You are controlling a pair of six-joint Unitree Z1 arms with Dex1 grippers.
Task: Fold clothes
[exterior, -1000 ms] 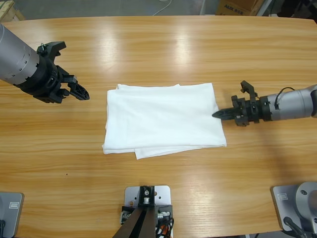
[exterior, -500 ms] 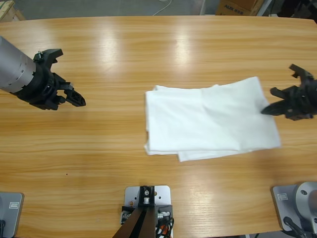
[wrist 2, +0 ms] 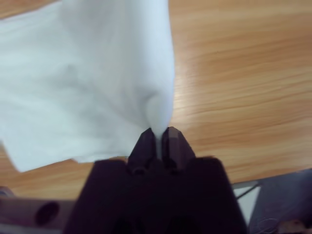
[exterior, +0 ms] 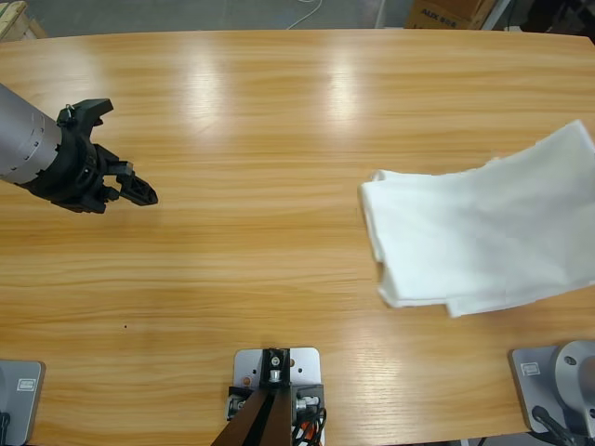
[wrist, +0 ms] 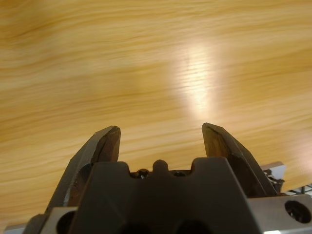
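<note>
The clothes, a folded white T-shirt, lie at the right end of the table and run off the high view's right edge. In the right wrist view my right gripper is shut on a pinched edge of the T-shirt, which spreads away up and to the left. That gripper is out of the high view. My left gripper hovers over bare wood at the far left, far from the shirt. Seen from the left wrist, the left gripper is open with only wood between its jaws.
The long wooden table stretches wide between the left gripper and the shirt. A cardboard box and a white cable lie on the floor beyond the table's far edge.
The shirt has slid from the table's middle to its right end, dragged by the right gripper, which has left the high view. The left gripper drifted slightly back to the left.
</note>
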